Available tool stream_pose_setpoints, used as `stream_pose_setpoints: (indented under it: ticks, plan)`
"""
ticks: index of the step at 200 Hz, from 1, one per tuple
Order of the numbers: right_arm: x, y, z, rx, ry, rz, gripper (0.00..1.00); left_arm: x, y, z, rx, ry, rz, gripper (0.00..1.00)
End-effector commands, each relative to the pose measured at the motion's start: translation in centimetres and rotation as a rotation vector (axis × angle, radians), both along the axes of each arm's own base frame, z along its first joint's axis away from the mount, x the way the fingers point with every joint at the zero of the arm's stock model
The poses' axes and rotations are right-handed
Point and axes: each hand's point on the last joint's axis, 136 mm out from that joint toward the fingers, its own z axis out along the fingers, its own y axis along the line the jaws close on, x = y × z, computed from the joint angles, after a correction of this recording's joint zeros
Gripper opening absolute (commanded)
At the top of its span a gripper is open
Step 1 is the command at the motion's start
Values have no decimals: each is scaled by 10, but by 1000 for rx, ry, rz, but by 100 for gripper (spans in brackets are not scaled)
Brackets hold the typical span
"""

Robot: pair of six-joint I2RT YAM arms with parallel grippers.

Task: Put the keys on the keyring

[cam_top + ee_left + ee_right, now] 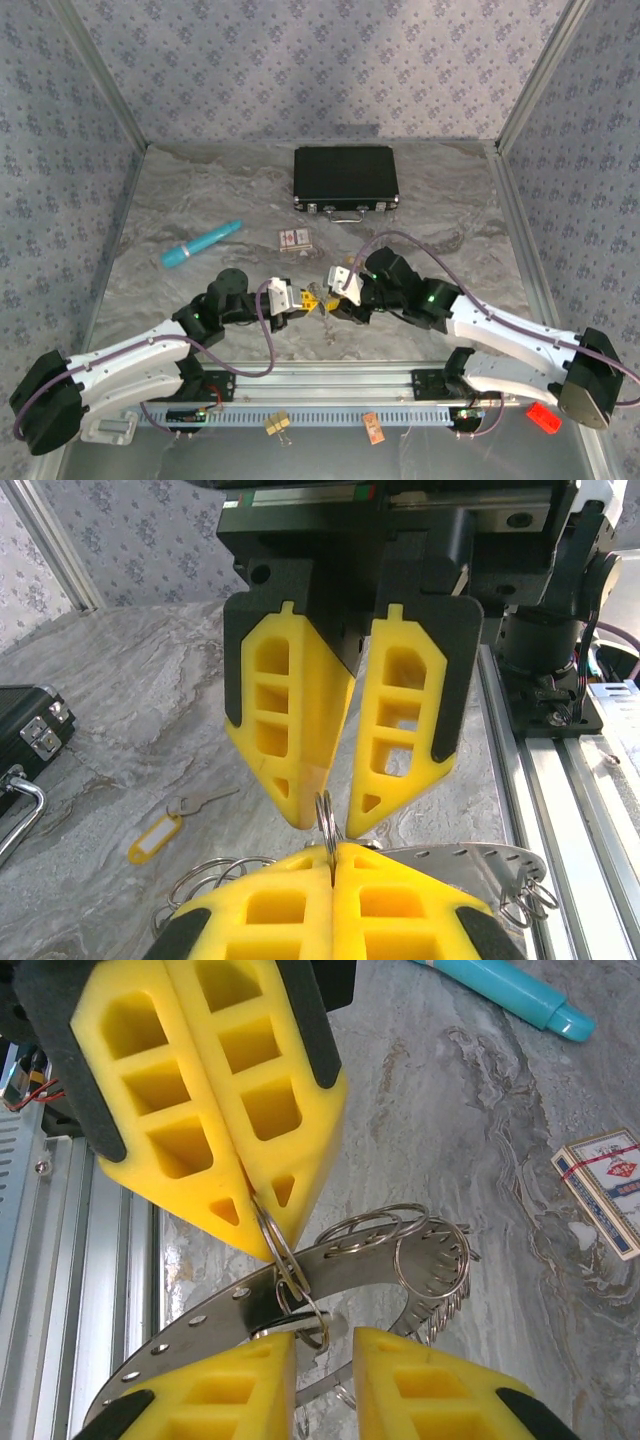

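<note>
The left gripper (296, 298) and the right gripper (338, 288) stood tip to tip near the table's (450, 200) front edge; the keyring (325, 310) showed as a small metal tangle between them; behind lay 1 card box (294, 239); 1 teal pen (202, 244) lay to its left; 1 shut black case (345, 178) sat farther back.

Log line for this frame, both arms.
left fingers: shut on ring | right fingers: apart, tips either side of that ring | metal strip: beside ring
</note>
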Motion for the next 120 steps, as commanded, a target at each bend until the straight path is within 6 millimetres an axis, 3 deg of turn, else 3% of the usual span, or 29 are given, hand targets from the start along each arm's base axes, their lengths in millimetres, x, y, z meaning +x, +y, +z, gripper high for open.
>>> stream_pose_setpoints:
  ticks: [1,67,120]
  plan:
    - [1,7,17,45,-25,27,19,-4,-5,20,-59,-38,-35,0]
    - [-2,11,11,41,11,49,1,-4,-7,22,-64,-38,-46,0]
    - [-8,20,6,40,56,86,0,-4,-9,25,-66,-49,-54,0]
